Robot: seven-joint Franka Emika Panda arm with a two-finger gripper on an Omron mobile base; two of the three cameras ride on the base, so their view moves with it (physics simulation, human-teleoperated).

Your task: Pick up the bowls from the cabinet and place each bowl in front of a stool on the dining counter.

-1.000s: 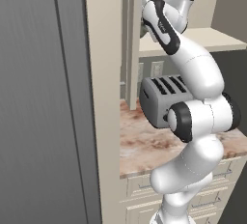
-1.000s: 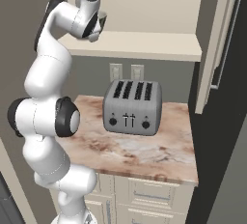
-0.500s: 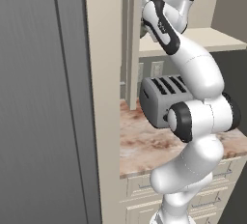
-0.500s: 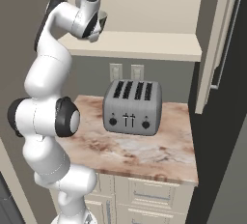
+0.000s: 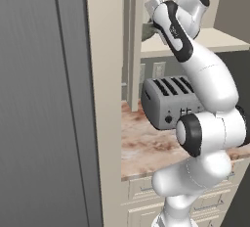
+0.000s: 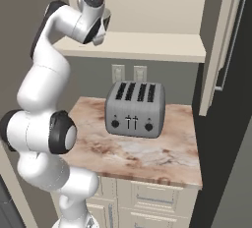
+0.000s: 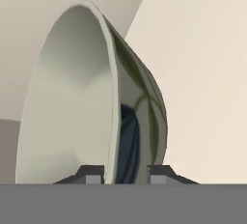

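A deep bowl (image 7: 72, 97), grey-green outside and pale cream inside, fills the hand view with its rim edge-on. My gripper (image 7: 125, 172) is shut on that rim, one finger (image 7: 91, 172) inside the bowl and the other on its glossy outer wall. In the left base view the hand reaches onto the cabinet shelf (image 5: 215, 40), and a dark sliver of the bowl (image 5: 148, 30) shows behind it. In the right base view the arm's wrist covers the hand at the left end of the cabinet shelf (image 6: 147, 45). The stool and the dining counter are out of view.
A grey four-slot toaster (image 6: 135, 109) stands on the marbled worktop (image 6: 147, 153) under the shelf, over cream drawers. A tall grey panel (image 5: 44, 99) and a beige upright (image 5: 105, 74) stand close on the left. A cabinet side panel (image 6: 221, 50) rises on the right.
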